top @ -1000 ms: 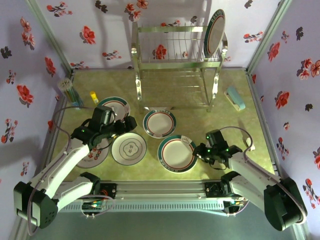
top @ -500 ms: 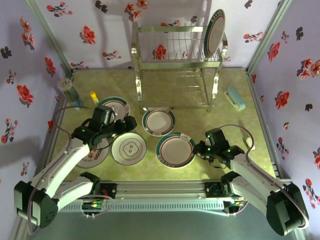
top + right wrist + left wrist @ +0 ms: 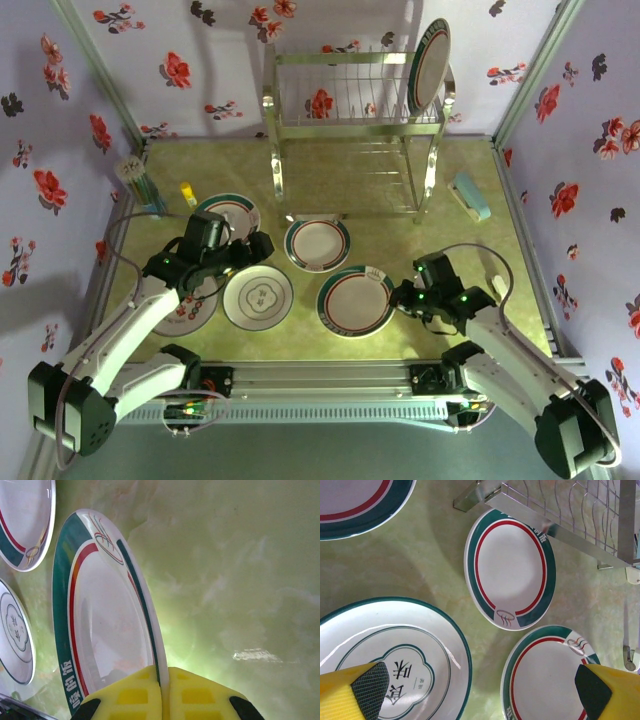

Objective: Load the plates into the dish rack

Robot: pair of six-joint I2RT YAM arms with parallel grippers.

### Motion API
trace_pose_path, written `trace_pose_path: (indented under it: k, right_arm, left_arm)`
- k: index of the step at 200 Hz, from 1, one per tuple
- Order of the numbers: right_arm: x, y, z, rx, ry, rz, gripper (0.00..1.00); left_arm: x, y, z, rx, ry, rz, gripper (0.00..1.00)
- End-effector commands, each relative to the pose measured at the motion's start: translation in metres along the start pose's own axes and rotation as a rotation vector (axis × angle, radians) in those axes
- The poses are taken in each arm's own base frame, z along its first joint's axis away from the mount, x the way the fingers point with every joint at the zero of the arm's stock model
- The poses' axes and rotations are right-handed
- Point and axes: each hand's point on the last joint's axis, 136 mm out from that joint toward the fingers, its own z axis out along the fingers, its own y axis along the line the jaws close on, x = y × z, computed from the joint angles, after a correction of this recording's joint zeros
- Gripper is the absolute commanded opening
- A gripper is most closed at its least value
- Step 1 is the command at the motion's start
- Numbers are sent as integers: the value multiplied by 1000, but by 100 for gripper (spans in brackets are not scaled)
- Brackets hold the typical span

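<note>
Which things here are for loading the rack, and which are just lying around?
Job: dish rack; plate standing in it; plate in the right fingers; four plates on the table.
Lying about: bundle of sticks; small yellow item; pale blue item.

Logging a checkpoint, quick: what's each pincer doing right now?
Left pincer: open, holding nothing.
Right pincer: shut on the rim of the green-banded plate.

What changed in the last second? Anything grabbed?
Right pincer closed on the right rim of the green-banded plate, whose gripped edge now looks slightly lifted. Left pincer stayed open and still; dish rack and its racked plate unchanged.
</note>
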Motion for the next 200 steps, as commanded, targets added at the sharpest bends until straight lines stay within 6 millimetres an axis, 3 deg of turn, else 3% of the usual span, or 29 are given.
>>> trace_pose_path:
  k: [1,73,106,166,200]
  right_arm:
    - [1,4,-14,28,3,-44,0]
    - [-20,50,-62,14,-45,-217,0]
    - [-39,78,-95,11,-105,-310,0]
    - [-73,108,-150,76,-243,-445,0]
    - [-90,142,-191,28,-344,-499,0]
  left_arm:
    - [2,1,2,-10,5,-14,100]
    - [-9,9,-10,-83,-49,-19,100]
    - [-20,1,-13,-96,-54,28,100]
    - [-46,-21,-22,-83,-101,99,100]
    - [-61,-13,-31,-162,-132,130,100]
